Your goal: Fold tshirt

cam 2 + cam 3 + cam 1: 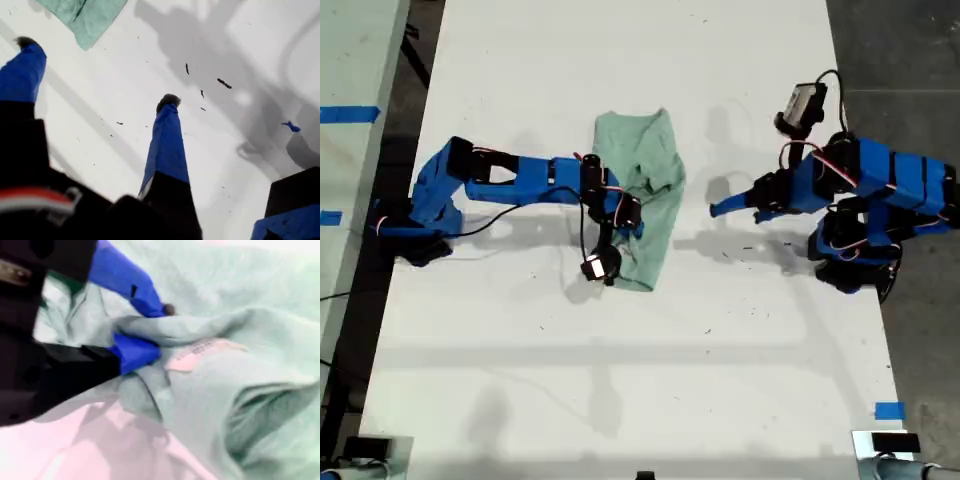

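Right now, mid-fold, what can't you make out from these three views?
- Tag text: second wrist view, blurred.
- tshirt under my second gripper: exterior view, arm covers it.
- Sleeves and collar: bunched folds hide them.
- Dark specks near my first gripper: too small to identify.

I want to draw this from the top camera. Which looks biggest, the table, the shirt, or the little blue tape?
1. Table, by far the biggest.
2. Shirt, bunched up in the middle.
3. Blue tape, a tiny piece near the table's edge at the exterior view's right.
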You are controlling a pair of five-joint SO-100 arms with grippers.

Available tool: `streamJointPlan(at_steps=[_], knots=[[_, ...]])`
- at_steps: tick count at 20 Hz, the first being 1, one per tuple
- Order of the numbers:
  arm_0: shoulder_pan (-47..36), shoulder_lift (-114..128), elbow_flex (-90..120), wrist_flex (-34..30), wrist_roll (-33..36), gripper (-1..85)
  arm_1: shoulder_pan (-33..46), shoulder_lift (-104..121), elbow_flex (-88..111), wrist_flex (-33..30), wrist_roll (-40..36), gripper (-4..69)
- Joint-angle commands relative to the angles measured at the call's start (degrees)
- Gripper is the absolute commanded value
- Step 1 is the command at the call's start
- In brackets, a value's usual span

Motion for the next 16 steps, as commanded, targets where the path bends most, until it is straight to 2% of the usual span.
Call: streamJointPlan(at_steps=[1, 4, 10, 12, 14, 16], knots=[[-2.1, -1.9, -3.6, 1.9, -2.4, 23.9, -1.4, 2.0, -0.1, -1.8, 1.1, 38.9], [-2.3, 3.5, -3.5, 9.3, -3.2, 24.4, -1.7, 2.3, 0.1, -1.8, 1.2, 38.9], [0.0, 26.0, -0.4, 30.8, -2.7, 23.6, -2.7, 2.4, -0.5, -1.5, 1.7, 38.9], [1.4, 31.6, 2.7, 35.3, -4.0, 23.6, -2.8, 2.4, -0.5, -1.5, 1.8, 38.9], [2.5, 39.0, 11.9, 34.8, -6.1, 23.8, -3.3, 2.4, -0.7, -1.5, 2.3, 38.9], [3.6, 50.6, 29.0, 27.2, -8.9, 23.6, -4.0, 2.4, -1.1, -1.5, 3.1, 38.9]])
